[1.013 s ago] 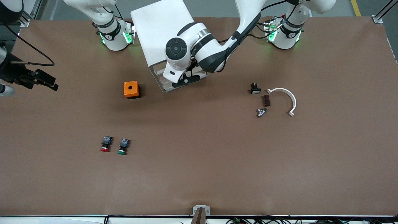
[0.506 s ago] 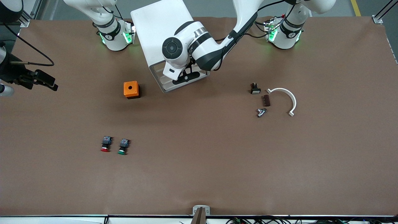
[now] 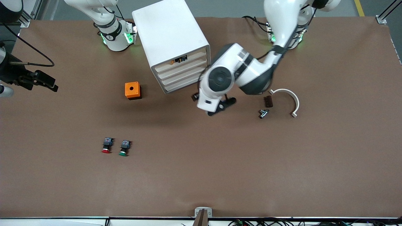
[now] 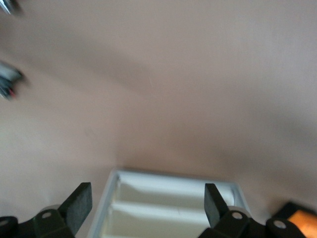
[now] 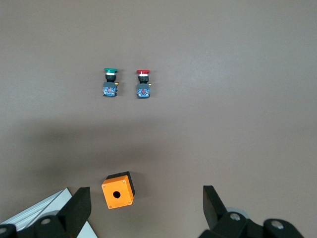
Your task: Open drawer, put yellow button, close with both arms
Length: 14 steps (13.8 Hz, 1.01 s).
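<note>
The drawer [image 3: 183, 60], uppermost of four in the white cabinet [image 3: 169, 34], sits flush with the three fronts below it. The yellow button [image 3: 180, 59] shows through the gap at the top of that drawer, inside it.

Changes from half a second ago:
- The left arm's wrist then covered the cabinet front. It has since pulled clear, and all four drawer fronts are now exposed.
- The left gripper [image 3: 214, 106] has swung toward the left arm's end of the table. It now hangs over bare table [image 3: 201, 175] between the cabinet and the loose small parts.
- The arm now hides a small black part that lay near the brown block [image 3: 268, 101].
- The right gripper [image 3: 47, 83] has not moved.

Arm pose:
- The left arm reaches from its base down across the table with the elbow raised and the wrist tipped downward. In the left wrist view the left gripper [image 4: 147, 193] has its fingers [image 4: 81, 203] spread wide and holds nothing.
- The right arm waits over the right arm's end of the table. Its gripper [image 5: 143, 196] is likewise released, fingers [image 5: 210, 201] parted and empty, above the orange box [image 5: 118, 190].

Other items: a red-capped button [image 3: 106, 146] and a green-capped button [image 3: 124, 148] lie side by side, nearer the front camera than the orange box.
</note>
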Each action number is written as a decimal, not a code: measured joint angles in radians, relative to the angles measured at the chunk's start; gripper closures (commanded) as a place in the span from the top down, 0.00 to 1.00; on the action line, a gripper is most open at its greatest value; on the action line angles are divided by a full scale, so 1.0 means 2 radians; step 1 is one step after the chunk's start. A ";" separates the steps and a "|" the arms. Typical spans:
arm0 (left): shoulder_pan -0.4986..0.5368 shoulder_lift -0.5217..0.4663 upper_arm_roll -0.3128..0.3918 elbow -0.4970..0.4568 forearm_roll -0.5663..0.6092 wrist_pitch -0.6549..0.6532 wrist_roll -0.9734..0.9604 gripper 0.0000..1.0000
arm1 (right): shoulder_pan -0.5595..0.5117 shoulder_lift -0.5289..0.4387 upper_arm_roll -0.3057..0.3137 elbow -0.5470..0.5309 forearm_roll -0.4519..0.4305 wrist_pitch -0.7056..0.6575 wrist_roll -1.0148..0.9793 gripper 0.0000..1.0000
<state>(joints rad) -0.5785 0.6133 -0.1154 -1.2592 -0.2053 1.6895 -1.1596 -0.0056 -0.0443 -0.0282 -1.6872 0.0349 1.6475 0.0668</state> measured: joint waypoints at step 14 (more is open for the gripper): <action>0.145 -0.121 0.000 0.002 0.135 -0.067 0.181 1.00 | 0.000 0.000 0.001 0.000 -0.012 0.025 -0.001 1.00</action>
<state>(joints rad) -0.2883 0.3716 -0.1158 -1.2543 0.0656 1.5550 -0.7971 -0.0061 -0.0443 -0.0265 -1.6869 0.0108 1.6968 0.0656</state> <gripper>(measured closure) 0.000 0.000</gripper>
